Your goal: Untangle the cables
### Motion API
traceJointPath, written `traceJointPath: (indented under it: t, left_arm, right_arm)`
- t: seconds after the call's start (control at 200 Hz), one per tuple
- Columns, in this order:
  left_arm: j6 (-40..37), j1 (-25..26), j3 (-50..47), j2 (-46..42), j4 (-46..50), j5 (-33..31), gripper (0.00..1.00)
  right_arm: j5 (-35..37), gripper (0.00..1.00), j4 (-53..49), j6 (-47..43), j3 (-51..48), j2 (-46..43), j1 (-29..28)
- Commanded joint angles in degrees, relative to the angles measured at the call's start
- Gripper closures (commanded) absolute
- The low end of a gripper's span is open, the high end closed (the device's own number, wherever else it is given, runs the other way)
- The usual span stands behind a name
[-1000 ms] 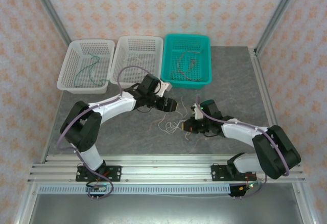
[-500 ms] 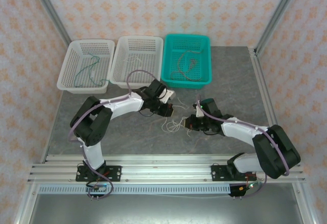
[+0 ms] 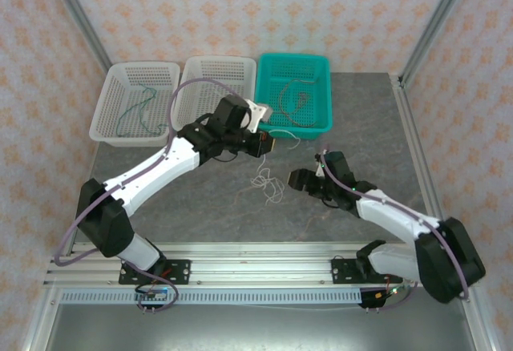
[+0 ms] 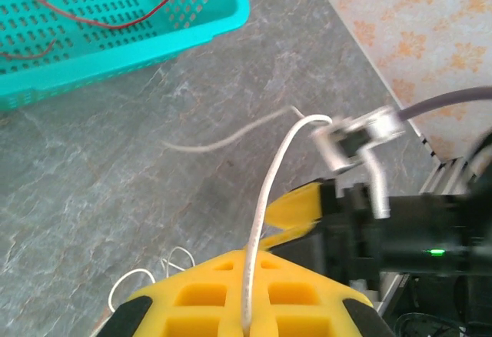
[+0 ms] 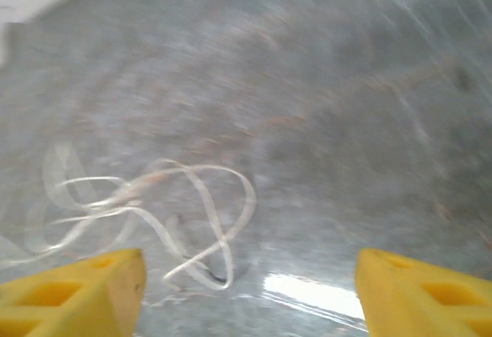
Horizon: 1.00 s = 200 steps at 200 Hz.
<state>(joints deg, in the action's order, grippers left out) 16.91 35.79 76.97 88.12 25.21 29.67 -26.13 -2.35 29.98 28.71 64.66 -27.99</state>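
Our left tool (image 4: 246, 306) is pinched tight on the white cable (image 4: 265, 191), which arches out from between its fingers. The cable's curly heap lies on the worktop (image 3: 361, 127) near both tools. Our right tool (image 5: 246, 291) gapes wide and holds nothing, with the heap just ahead of it. The red-brown cable (image 3: 290, 98) lies in the teal basket (image 3: 292, 130), and the green cable (image 3: 138, 104) in the leftmost white basket (image 3: 136, 66).

The left arm (image 3: 156, 171) and right arm (image 3: 393, 216) share white link shells and black joint housings, each trailed by a thick purple-grey cable (image 4: 450, 100) running from a black base plate (image 3: 156, 271) on the aluminium rail (image 3: 256, 261), with blocky bright-yellow fingers (image 5: 69, 291) showing square recesses and a green light (image 4: 437, 252) glowing on the right arm.
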Motion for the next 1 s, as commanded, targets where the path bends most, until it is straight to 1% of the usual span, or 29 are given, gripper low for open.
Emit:
traceJointPath:
  t: [0.0, 0.055, 0.09, 0.18, 0.23, 0.305, 0.43, 0.545, 0.611, 0.661, 0.731, 0.766, 0.826, 0.891, 0.996]
  left_arm:
    - [1.1, 0.2, 2.3, -0.6, 3.8, -1.6, 1.0]
    - [1.8, 0.1, 3.0, -0.8, 2.7, -0.7, 1.0]
    - [2.3, 0.2, 3.2, -0.9, 1.7, -0.2, 1.0]
    - [2.9, 0.1, 4.0, -0.9, 0.5, 1.2, 1.0]
    - [2.6, 0.2, 4.5, -0.8, 0.7, 1.9, 1.0]
    - [2.2, 0.5, 4.5, -0.9, 1.0, 2.4, 1.0]
    - [1.9, 0.6, 3.8, -1.5, 1.7, 1.7, 1.0]
    - [1.3, 0.6, 3.5, -2.1, 2.6, 0.0, 1.0]
    - [1.1, 0.6, 3.6, -2.1, 3.0, -0.9, 1.0]
    - [0.9, 0.7, 3.8, -2.2, 3.3, -1.5, 1.0]
    - [0.5, 0.6, 4.2, -2.4, 4.0, -3.0, 1.0]
    - [0.5, 0.6, 4.6, -2.6, 4.6, -4.3, 1.0]
    - [0.2, 0.5, 5.3, -3.1, 6.3, -7.2, 1.0]
    - [-0.2, 0.1, 6.3, -4.0, 9.0, -10.7, 1.0]
    - [0.4, -2.3, 5.9, -6.8, 13.0, -16.8, 1.0]
  right_arm:
    - [-6.0, 0.24, 6.7, -1.9, 1.7, -3.6, -0.5]
    - [-9.0, 0.24, 10.9, -1.7, 1.4, -2.9, -1.0]
    - [-9.6, 0.21, 13.6, -1.7, 1.2, -1.8, -1.6]
    - [-7.8, 0.21, 17.5, -1.8, 2.9, 2.7, -3.9]
    - [-6.0, 0.23, 18.1, -0.4, 4.9, 7.6, -4.7]
    - [-4.5, 0.31, 19.0, 3.4, 8.3, 14.3, -4.8]
    - [-8.0, 0.45, 23.4, 7.0, 10.9, 22.1, -5.3]
    - [-10.1, 0.56, 23.3, 6.9, 10.3, 24.3, -5.7]
    - [-10.1, 0.68, 22.7, 6.7, 9.4, 24.2, -5.7]
    - [-9.1, 0.78, 21.2, 6.3, 8.9, 24.1, -5.7]
    - [-6.4, 0.91, 17.7, 5.4, 8.5, 23.5, -5.7]
    - [-4.6, 1.0, 16.7, 5.2, 7.9, 23.0, -5.7]
    - [-0.5, 1.0, 15.0, 5.3, 6.9, 21.9, -5.7]
    - [6.4, 1.0, 12.1, 6.6, 6.1, 20.3, -5.4]
    - [21.0, 1.0, 2.9, 10.1, 5.8, 16.7, -3.0]
